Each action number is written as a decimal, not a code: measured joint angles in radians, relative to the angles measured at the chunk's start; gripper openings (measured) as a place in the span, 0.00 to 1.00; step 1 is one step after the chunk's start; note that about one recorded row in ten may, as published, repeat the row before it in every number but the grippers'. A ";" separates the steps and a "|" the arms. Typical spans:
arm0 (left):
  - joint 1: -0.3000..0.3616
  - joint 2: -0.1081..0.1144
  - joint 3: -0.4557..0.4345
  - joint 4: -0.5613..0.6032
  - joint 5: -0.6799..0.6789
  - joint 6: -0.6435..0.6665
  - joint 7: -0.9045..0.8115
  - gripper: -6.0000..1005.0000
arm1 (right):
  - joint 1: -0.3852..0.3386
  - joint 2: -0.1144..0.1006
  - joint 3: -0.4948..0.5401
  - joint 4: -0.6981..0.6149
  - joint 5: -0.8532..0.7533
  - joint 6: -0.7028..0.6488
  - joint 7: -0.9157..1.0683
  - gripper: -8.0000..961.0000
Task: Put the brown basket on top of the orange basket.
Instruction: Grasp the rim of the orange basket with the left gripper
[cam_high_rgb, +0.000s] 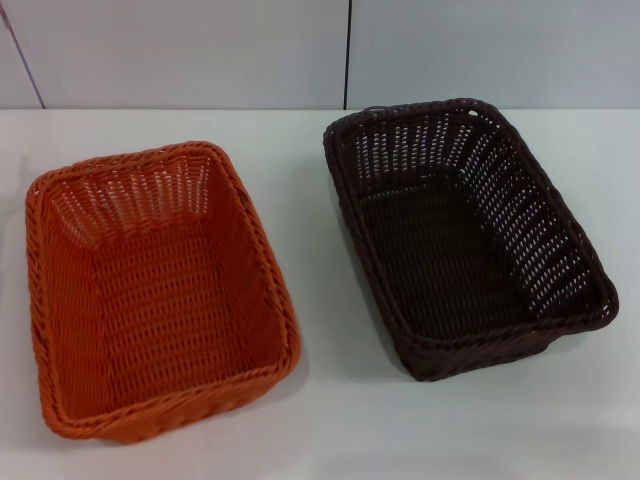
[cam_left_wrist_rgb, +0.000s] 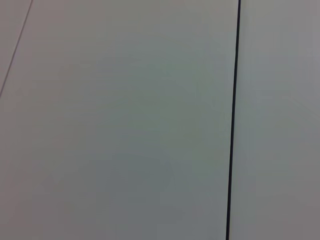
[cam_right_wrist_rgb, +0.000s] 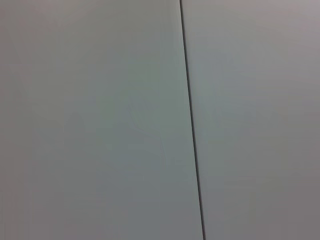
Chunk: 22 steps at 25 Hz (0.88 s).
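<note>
The orange basket (cam_high_rgb: 160, 290) sits on the left of the white table, a woven rectangular tray with a braided rim, empty inside. The brown basket (cam_high_rgb: 462, 235) stands to its right, dark and open-weave, also empty, with a gap of bare table between the two. Neither gripper nor any arm shows in the head view. Both wrist views show only a pale wall panel with a dark seam line, and no fingers.
The white table (cam_high_rgb: 320, 420) runs past both baskets toward the front edge. A light wall with a vertical dark seam (cam_high_rgb: 347, 50) stands behind the table.
</note>
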 joint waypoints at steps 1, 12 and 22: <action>0.000 0.000 0.000 0.003 0.000 0.000 0.000 0.81 | 0.000 0.000 0.000 0.000 0.000 0.000 0.000 0.66; 0.010 -0.001 -0.002 0.006 0.000 0.004 -0.009 0.80 | 0.001 0.000 -0.002 0.000 0.000 -0.001 0.000 0.66; 0.019 -0.001 0.002 -0.003 -0.001 0.005 -0.010 0.80 | 0.001 0.000 -0.001 -0.005 0.000 -0.001 0.000 0.66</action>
